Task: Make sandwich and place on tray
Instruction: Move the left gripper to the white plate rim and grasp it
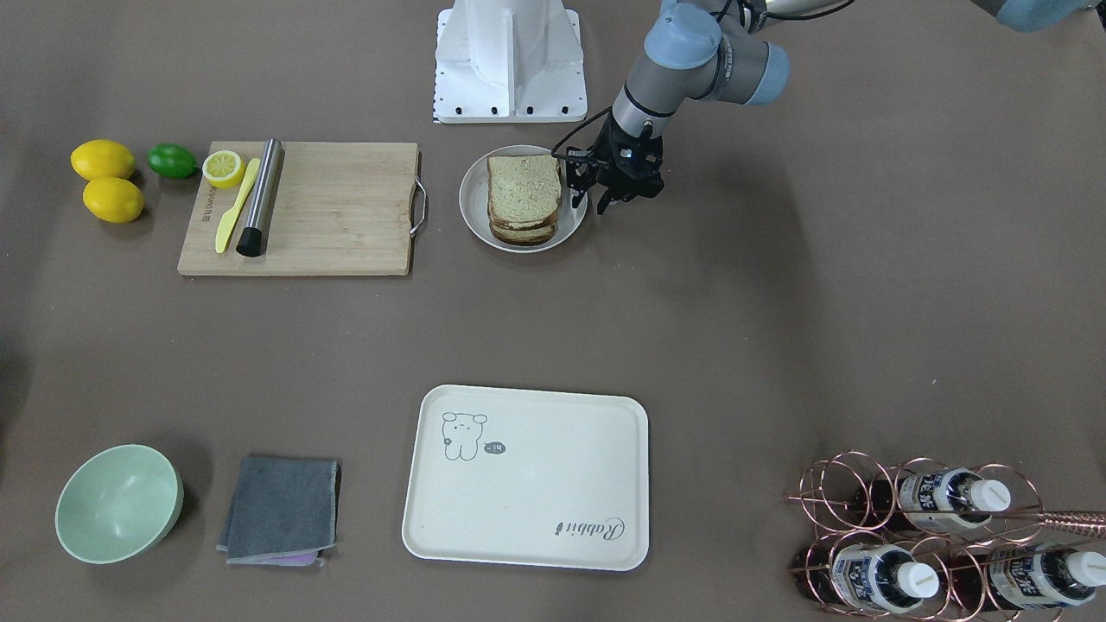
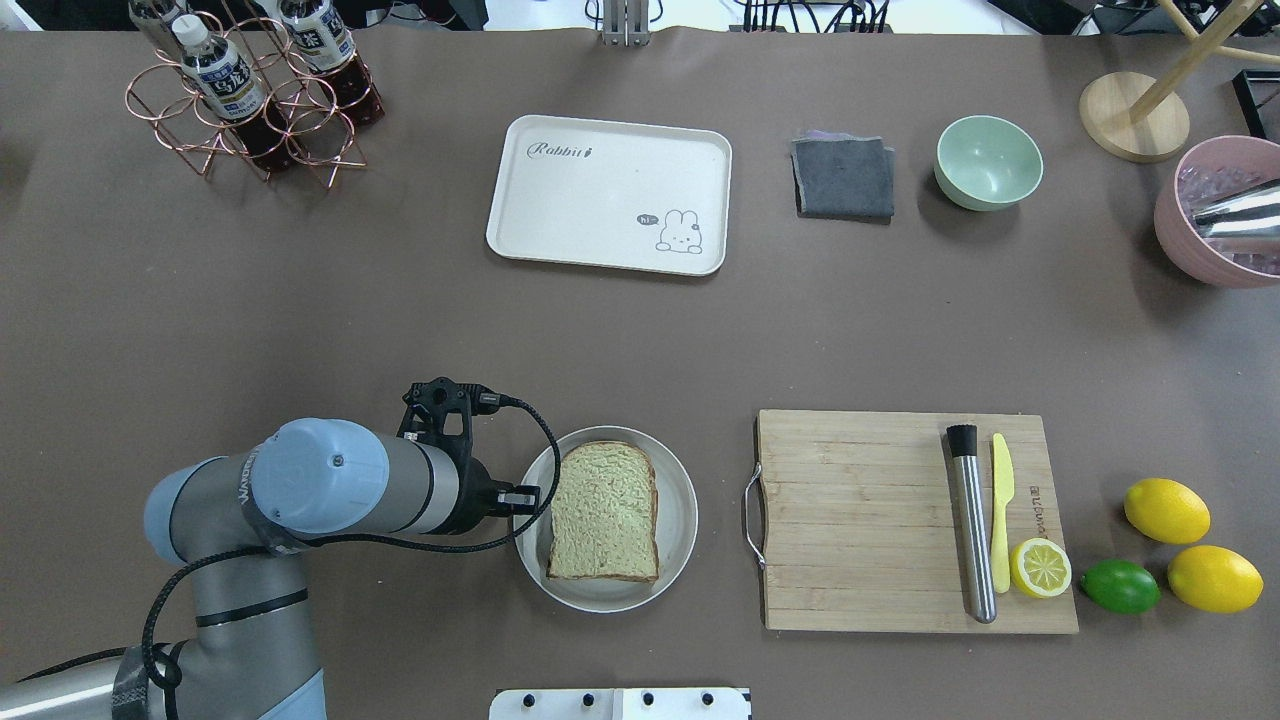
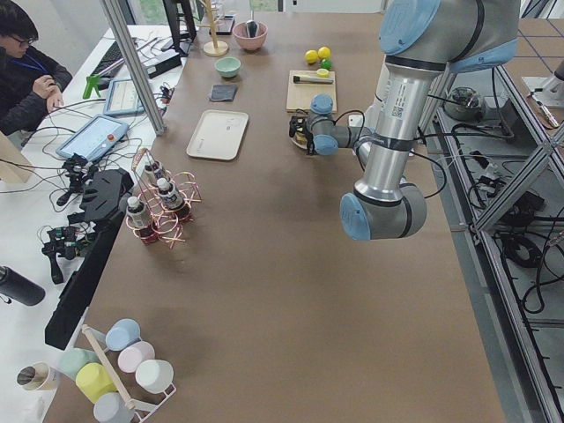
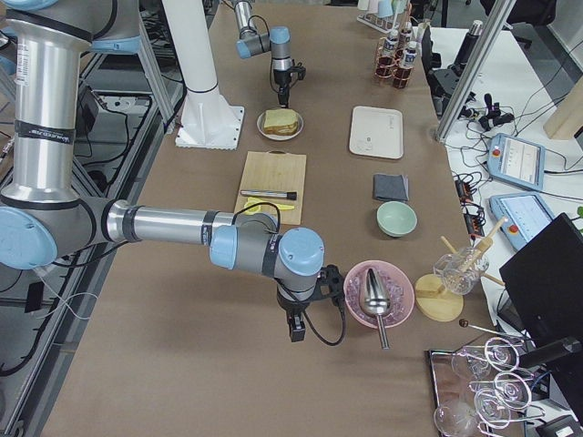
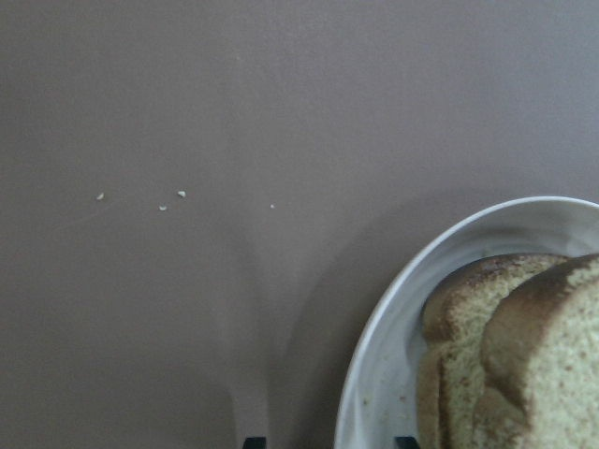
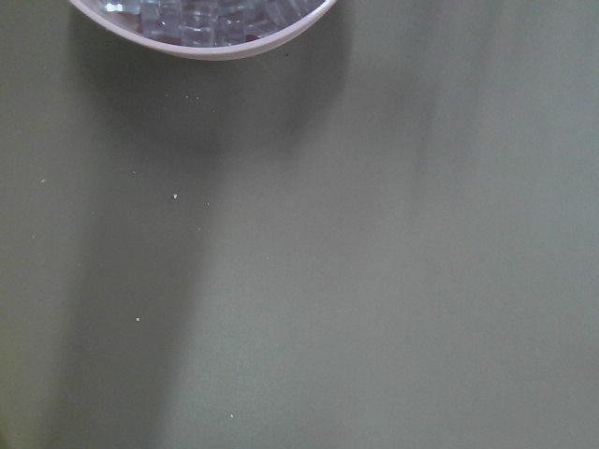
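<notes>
Fingers (image 1: 603, 201) on the left gripper (image 1: 591, 197) are spread apart with nothing pinched between them. They hang right at the edge of the small white plate (image 1: 473, 216). In the left wrist view the two dark tips sit either side of the plate's rim, one over the brown table (image 1: 778, 345) and the other over the plate. Can't tell if they actually touch it.

The sandwich (image 1: 523, 197) sits on that plate, stacked bread with brown crust and greenish-tan crumb, top slice flat. I honestly can't make out the filling from any angle. The tray (image 1: 527, 484) lies well apart from it, on the far side of the table from the robot, with its little cartoon drawing and "Rabbit" script showing.

The right gripper (image 4: 293, 326) only turns up in the right side view. It points down at the table just beside the pink bowl (image 4: 373, 293), which has ice and a metal scoop (image 4: 375, 305) in it. Its fingers are apart.

Other stuff: a wooden cutting board (image 2: 860, 520) beside the plate carries a metal rod (image 2: 970, 520), a yellow knife (image 2: 1001, 510) and a half lemon (image 2: 1040, 567). Whole lemons (image 2: 1166, 510) and a lime (image 2: 1120, 586) lie past its end. A grey cloth (image 2: 843, 177) and a green bowl (image 2: 988, 162) sit near the tray.
</notes>
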`<state>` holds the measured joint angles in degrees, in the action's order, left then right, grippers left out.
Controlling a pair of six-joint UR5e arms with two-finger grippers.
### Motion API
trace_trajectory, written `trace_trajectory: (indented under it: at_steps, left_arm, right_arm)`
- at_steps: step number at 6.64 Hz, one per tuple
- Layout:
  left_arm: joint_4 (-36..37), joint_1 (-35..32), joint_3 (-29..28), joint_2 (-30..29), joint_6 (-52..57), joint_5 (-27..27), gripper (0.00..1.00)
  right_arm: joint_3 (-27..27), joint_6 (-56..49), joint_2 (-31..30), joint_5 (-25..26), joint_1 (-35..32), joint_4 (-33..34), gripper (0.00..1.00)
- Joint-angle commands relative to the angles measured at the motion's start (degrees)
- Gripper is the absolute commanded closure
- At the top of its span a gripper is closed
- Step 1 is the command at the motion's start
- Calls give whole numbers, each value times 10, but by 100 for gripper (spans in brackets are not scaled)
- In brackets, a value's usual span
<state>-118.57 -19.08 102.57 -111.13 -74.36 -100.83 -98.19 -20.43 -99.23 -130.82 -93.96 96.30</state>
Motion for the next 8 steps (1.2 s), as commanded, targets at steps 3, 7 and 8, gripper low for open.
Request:
trace_trajectory:
  at_steps: [3, 7, 8]
  left_arm:
    - [-2, 4, 1, -2, 2, -2, 98]
    - [-1, -13, 6, -7, 4, -16, 100]
    - [-2, -55, 6, -11, 5, -75, 100]
  right_arm:
    - [4, 2, -1, -1, 0, -1, 0]
    - [11, -2, -1, 0, 0, -2, 0]
    - [15, -1, 0, 0, 0, -2, 0]
